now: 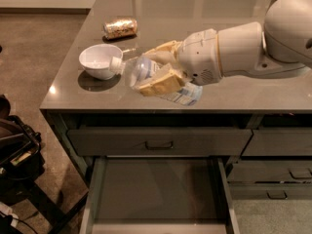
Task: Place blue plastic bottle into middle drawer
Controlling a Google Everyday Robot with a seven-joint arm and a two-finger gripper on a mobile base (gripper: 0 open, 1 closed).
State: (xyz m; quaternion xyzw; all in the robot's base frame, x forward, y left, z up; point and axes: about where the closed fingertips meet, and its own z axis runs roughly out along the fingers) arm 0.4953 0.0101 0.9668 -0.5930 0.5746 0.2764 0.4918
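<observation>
My gripper [158,67] is shut on the blue plastic bottle [141,69]. The bottle is clear with a white cap pointing left and a pale blue-and-white label showing under the fingers [161,82]. It is held lying sideways above the front edge of the counter, right of the white bowl. The middle drawer [158,191] stands pulled open below, with a dark flat floor and grey side walls, and nothing shows in it. The bottle is above and slightly behind the drawer's opening.
A white bowl [100,60] and a gold crinkled can [119,27] sit on the grey counter [195,13] at the left. A shallower shut drawer with a small bar handle [159,144] is above the open one. Narrower drawers [278,172] are at the right. Dark equipment [14,150] stands on the floor at the left.
</observation>
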